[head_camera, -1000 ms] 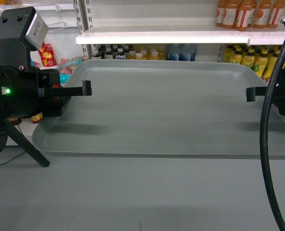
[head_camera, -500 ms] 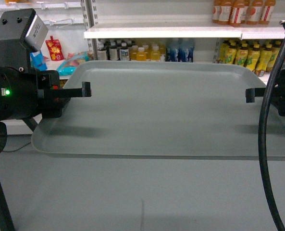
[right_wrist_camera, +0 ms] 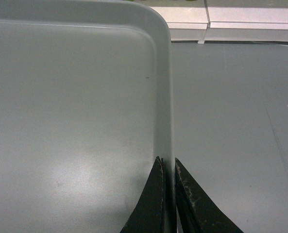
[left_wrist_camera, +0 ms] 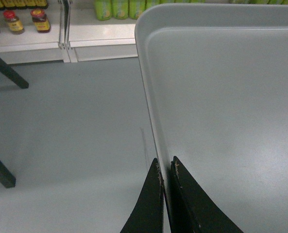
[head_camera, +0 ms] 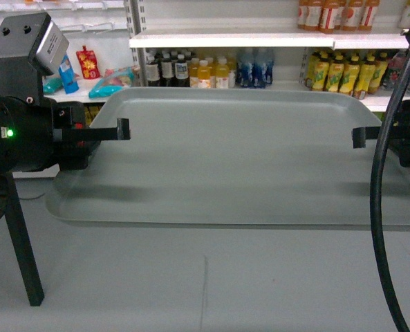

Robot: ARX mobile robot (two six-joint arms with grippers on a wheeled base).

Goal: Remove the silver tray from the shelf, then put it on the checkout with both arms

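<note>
Gripping the silver tray (head_camera: 239,159) from both sides, the 2 arms held it level in the air above the grey floor (head_camera: 205,283), clear of any surface. On the left of the head view, the left gripper (head_camera: 124,128) reached in over the tray's left rim, green light glowing on its black body. In the left wrist view its fingers (left_wrist_camera: 148,204) were pinched tight on the tray's raised rim (left_wrist_camera: 151,111), 1 finger outside the edge and 1 inside. Over on the right, the right gripper (head_camera: 359,136) came in over the opposite rim behind a thick black cable (head_camera: 381,207). The right wrist view showed its fingers (right_wrist_camera: 148,204) clamped on the rim (right_wrist_camera: 164,97) in the same manner, just below a rounded corner. Behind the tray stood white store shelves (head_camera: 260,40), lined with bottles (head_camera: 339,72) of yellow, orange and dark drinks. A black slanted leg (head_camera: 21,242) ran down to the floor at lower left. The tray's inside was plain and bare in both wrist views.
</note>
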